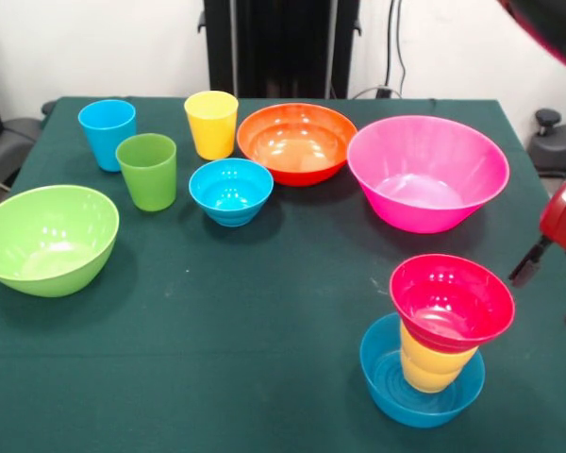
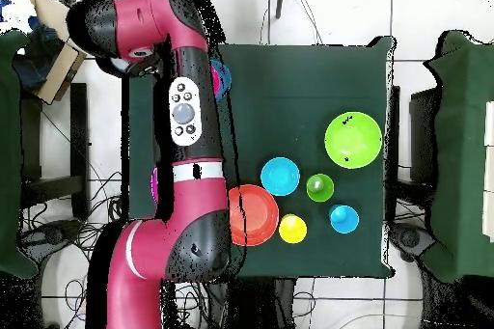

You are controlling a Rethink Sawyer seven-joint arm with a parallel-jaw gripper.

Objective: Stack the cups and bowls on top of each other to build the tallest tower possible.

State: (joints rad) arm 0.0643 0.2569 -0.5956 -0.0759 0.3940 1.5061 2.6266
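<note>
starting small: red bowl (image 1: 451, 300) atop squat yellow-orange cup (image 1: 434, 363) inside blue bowl (image 1: 421, 389), gripper (image 1: 547, 247) just beside, jaws can't tell.
wide orange bowl (image 1: 297, 142) and pink bowl (image 1: 427, 172) sit beyond that stack, probably better as base.

The arm (image 2: 183, 151) is built of glossy crimson-red rounded casings joined by black collars and black joint housings. One link carries an elongated white control panel (image 2: 183, 113) set with dark round buttons, and a narrow white band (image 2: 191, 172) rings the casing beside a black collar. In the front view only a red housing with dark parts shows at the picture's right edge.
</note>
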